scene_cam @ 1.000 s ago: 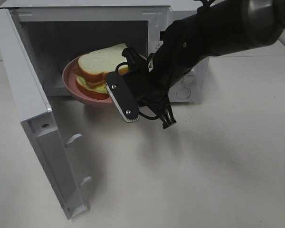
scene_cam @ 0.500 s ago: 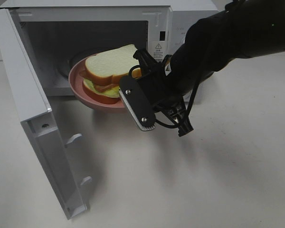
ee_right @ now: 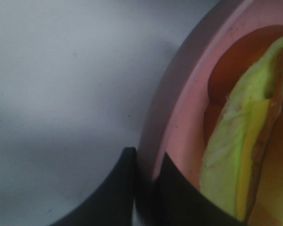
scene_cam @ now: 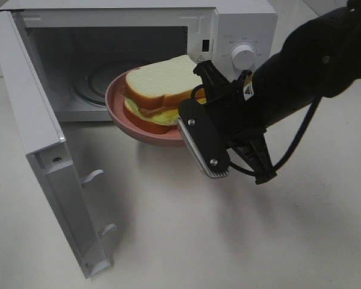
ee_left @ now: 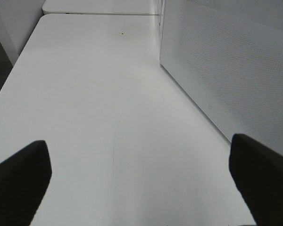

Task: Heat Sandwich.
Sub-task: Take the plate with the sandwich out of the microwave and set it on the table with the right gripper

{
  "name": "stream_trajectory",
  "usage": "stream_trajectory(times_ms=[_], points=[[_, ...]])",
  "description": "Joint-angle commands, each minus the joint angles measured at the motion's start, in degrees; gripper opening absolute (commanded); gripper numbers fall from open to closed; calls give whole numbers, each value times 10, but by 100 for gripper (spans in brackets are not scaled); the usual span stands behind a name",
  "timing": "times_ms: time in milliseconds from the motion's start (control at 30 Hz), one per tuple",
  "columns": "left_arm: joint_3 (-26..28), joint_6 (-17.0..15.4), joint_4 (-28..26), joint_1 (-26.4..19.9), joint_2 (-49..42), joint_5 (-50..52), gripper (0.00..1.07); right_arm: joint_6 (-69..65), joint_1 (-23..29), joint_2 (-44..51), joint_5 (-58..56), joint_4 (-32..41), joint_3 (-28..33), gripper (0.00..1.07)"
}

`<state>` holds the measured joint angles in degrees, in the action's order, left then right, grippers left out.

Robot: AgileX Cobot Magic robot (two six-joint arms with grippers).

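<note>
right gripper (scene_cam: 195, 111) clamped on the rim of the pink plate (scene_cam: 145, 130), sandwich (scene_cam: 159, 90) on it just beside the fingers, plate held off the table at the open microwave (scene_cam: 240, 36) mouth

Little can be read here. On the microwave's (scene_cam: 168, 36) control panel (scene_cam: 243, 36), a small triangular warning sign (scene_cam: 200, 58) sits at about 9 o'clock from the round white dial (scene_cam: 243, 57). Faint grey printing rings the dial and runs above it, at 12 o'clock, but it is too small to make out. A small yellow label (scene_cam: 247, 91) on the right arm is also illegible.
</note>
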<state>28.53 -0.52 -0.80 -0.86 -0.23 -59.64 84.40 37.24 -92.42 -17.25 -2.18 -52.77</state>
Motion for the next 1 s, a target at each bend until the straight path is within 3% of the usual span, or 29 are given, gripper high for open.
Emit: stream_trajectory(times_ms=[33,700,1000], points=[[-2,-2,0,2,-12,3,97,-15,-5,36,15,1,23,0],[-2,-2,0,2,-12,3,97,-19,-5,166,-15,1,113,0],[-2,-2,0,2,-12,3,97,-47,-5,218,-61,-1,116,0]])
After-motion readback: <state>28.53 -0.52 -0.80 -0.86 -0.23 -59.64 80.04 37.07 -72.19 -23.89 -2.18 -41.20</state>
